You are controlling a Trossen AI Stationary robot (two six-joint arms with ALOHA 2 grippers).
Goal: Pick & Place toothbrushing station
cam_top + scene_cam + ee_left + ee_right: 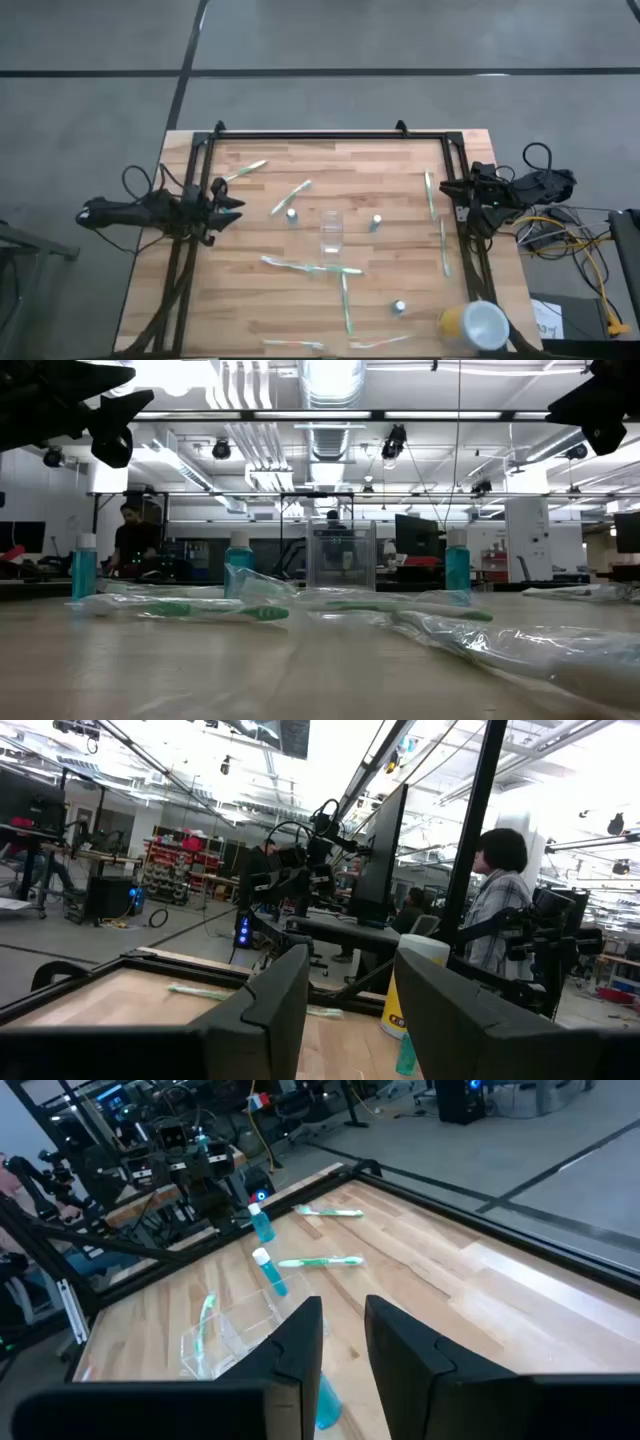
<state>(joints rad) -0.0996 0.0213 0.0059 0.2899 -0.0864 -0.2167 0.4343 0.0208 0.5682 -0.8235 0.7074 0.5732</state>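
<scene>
High view shows the table (400, 160) with both arms parked at its edges; left gripper (232, 203) parted and empty, right gripper (450, 186) narrowly parted, empty; clear cup (331, 229) central, toothbrushes (310, 267) and tubes (292, 214) scattered; nothing grasped yet, so next comes reaching for a brush.

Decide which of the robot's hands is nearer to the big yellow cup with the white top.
Right. The right hand sits at the table's right edge, on the same side as the yellow cup in the near right corner. The left hand waits at the left edge, across the table.
</scene>
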